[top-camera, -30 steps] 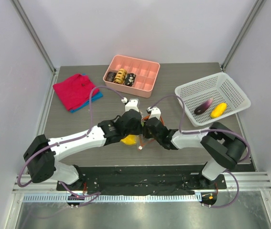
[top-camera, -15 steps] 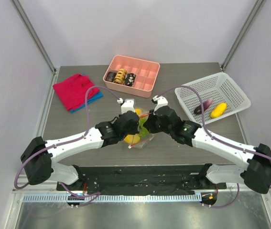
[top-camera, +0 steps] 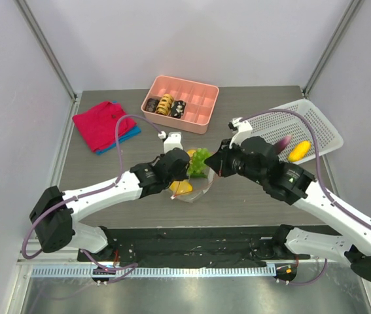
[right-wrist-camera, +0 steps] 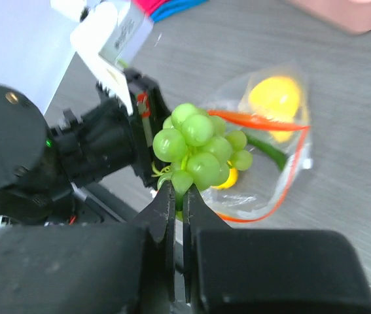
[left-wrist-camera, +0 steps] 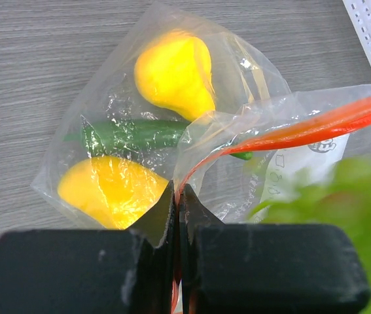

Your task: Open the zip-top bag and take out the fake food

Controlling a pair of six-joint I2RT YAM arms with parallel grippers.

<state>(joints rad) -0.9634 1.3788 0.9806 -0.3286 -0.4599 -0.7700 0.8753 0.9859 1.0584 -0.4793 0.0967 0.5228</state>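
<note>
Your zip-top bag [top-camera: 201,191] lies on the counter [top-camera: 106,170] just in from the middle of its near edge. The left fingers [left-wrist-camera: 156,219] are pressed together on the orange zipper strip [left-wrist-camera: 316,127], holding the mouth up. The right fingers [right-wrist-camera: 161,212] pinch the green grapes [right-wrist-camera: 198,147] by the stem end, clear above the bag. Two yellow pieces [left-wrist-camera: 172,72] and a green long vegetable [left-wrist-camera: 133,134] lie inside. Expect the film to be thin, crinkly and slippery, so grip the stiffer strip. The fruits look light, hard and glossy; take them at a narrow end. The basket [top-camera: 316,124] sits toward the counter's right edge.
</note>
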